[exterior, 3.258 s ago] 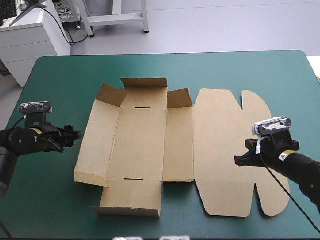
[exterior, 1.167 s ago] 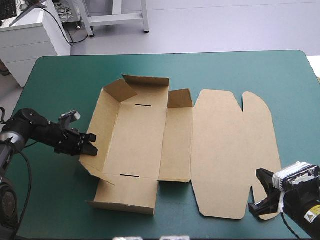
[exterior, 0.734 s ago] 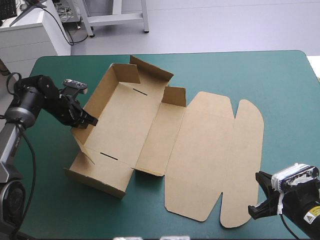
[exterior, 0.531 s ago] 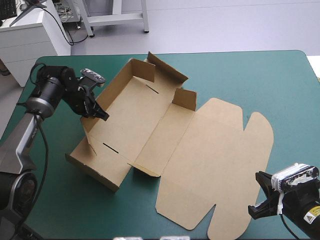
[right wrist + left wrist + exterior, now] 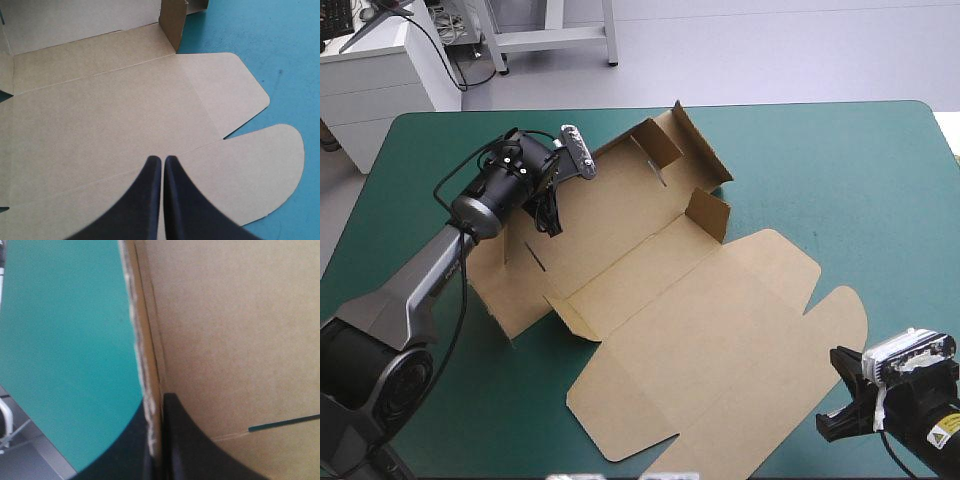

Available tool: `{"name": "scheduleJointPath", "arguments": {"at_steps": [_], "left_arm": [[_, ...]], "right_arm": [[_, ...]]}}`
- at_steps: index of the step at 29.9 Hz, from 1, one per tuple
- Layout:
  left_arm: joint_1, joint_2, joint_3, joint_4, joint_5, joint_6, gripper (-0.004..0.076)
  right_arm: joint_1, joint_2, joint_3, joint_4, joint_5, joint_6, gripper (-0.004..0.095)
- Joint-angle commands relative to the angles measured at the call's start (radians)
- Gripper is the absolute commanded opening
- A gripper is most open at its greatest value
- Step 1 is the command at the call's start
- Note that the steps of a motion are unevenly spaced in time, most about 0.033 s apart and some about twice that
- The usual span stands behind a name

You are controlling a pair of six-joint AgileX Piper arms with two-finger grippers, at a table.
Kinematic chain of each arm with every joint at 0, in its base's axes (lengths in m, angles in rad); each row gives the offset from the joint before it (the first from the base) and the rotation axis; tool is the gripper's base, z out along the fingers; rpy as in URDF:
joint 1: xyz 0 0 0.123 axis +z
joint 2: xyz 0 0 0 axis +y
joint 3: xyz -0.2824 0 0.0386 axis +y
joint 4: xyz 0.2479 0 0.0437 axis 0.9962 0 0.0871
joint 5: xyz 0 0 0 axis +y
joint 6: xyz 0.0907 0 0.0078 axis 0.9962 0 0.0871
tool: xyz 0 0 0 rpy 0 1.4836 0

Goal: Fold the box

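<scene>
Progress: brown box (image 5: 670, 310) lies diagonally across middle of teal-green counter (image 5: 840, 170). Lid at lower right is flat, rounded flaps unfolded. Tray part at upper left has far end wall and corner tabs partly raised, nothing visibly tucked. Judged early: walls and tucks left to do.

Right gripper (image 5: 838, 420), lower right corner: black fingers pressed together in point, empty, just beside lid.

Left gripper (image 5: 159, 402), upper left: fingers nearly closed, pinching edge of long side wall.
</scene>
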Motion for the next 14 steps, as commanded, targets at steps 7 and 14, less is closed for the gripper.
{"name": "scheduleJointPath", "arguments": {"at_steps": [7, 14], "left_arm": [[-0.175, -0.064, 0.021, 0.12, -0.112, -0.001, -0.0009], [-0.279, -0.164, 0.22, 0.327, -0.253, -0.139, -0.0008]], "right_arm": [[-0.005, 0.009, -0.024, 0.022, -0.029, 0.001, 0.0], [-0.005, 0.009, -0.024, 0.022, -0.029, 0.001, 0.0]]}}
